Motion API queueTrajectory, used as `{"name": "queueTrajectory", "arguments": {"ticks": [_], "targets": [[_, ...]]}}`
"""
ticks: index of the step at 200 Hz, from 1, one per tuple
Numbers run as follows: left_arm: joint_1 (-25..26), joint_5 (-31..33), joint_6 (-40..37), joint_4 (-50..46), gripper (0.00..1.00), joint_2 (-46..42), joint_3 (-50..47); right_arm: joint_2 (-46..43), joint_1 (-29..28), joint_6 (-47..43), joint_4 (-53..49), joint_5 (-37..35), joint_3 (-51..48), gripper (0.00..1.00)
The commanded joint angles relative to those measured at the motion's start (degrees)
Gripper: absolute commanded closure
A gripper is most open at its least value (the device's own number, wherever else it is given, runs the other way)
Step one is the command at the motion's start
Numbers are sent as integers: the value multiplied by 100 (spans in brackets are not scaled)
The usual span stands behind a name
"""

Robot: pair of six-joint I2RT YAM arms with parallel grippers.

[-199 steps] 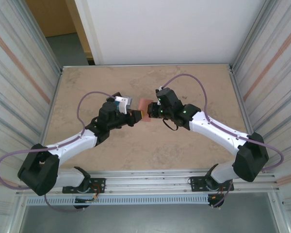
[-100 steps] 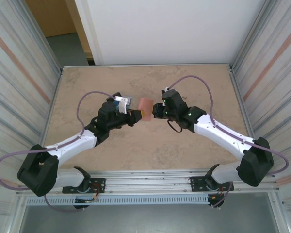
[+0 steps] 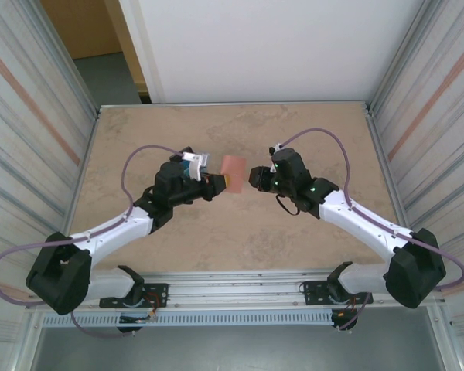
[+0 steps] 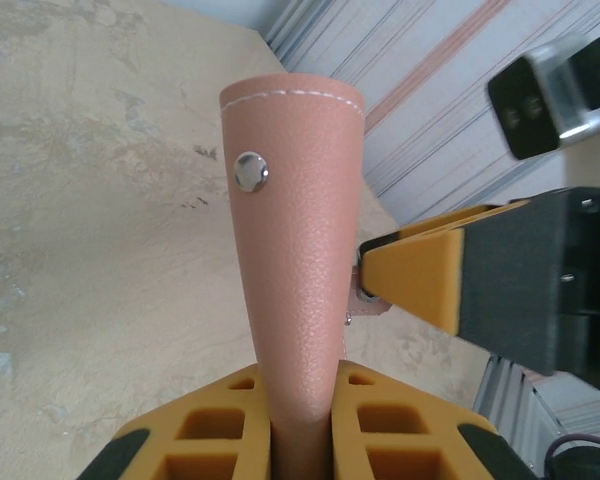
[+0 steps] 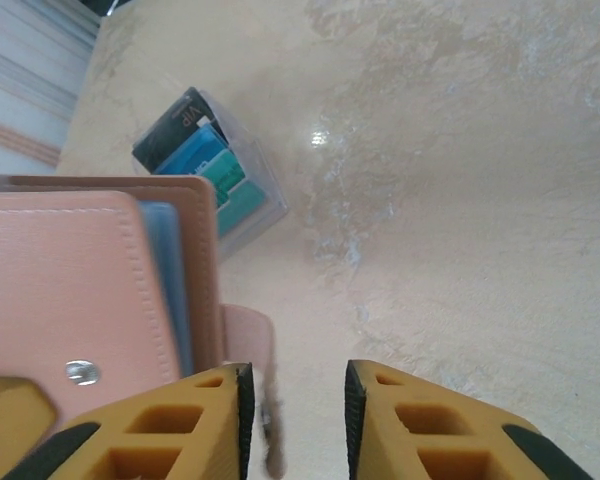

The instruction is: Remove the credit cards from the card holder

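Observation:
My left gripper (image 4: pixel 300 425) is shut on the folded edge of the salmon-pink card holder (image 4: pixel 295 230), which stands up between its pads with a metal snap stud showing. From above, the card holder (image 3: pixel 232 168) sits at the tip of the left gripper (image 3: pixel 217 182), held over mid-table. My right gripper (image 3: pixel 253 176) is just right of it, open. In the right wrist view the holder (image 5: pixel 75 285) shows its blue-grey inside, and its blurred snap tab (image 5: pixel 265 400) hangs in the gap of the right gripper (image 5: pixel 298 415) beside the left finger. A pile of teal, blue and black credit cards (image 5: pixel 208 160) lies on the table beyond.
The beige marbled tabletop (image 3: pixel 294 139) is bounded by striped walls left and right and a white panel at the back. The right gripper's orange and black finger (image 4: pixel 450 275) stands close on the right of the card holder.
The right gripper has drawn back to the right, away from the card holder it was up against a second ago. The left gripper and card holder have stayed put.

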State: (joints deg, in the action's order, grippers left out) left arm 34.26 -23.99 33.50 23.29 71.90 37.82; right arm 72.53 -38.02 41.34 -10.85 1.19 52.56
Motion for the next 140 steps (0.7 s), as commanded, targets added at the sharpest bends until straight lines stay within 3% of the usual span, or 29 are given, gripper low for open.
{"name": "queueTrajectory", "arguments": {"ticks": [1,23,57,83,140], "targets": [[-99,-420,214,476,98,-278,121,-147,169,-39,707,602,-268,61],[-148,-574,352,633,98,-360,38,-177,309,-17,1322,1167,-551,54],[-342,-846,723,1042,99,-398,-128,-240,529,102,2125,1922,-878,51],[-566,-1308,1189,1666,100,-266,-229,-314,718,291,2807,2540,-1127,42],[-642,-1837,1687,2153,100,68,-124,-321,813,431,3535,3142,-1236,43]]}}
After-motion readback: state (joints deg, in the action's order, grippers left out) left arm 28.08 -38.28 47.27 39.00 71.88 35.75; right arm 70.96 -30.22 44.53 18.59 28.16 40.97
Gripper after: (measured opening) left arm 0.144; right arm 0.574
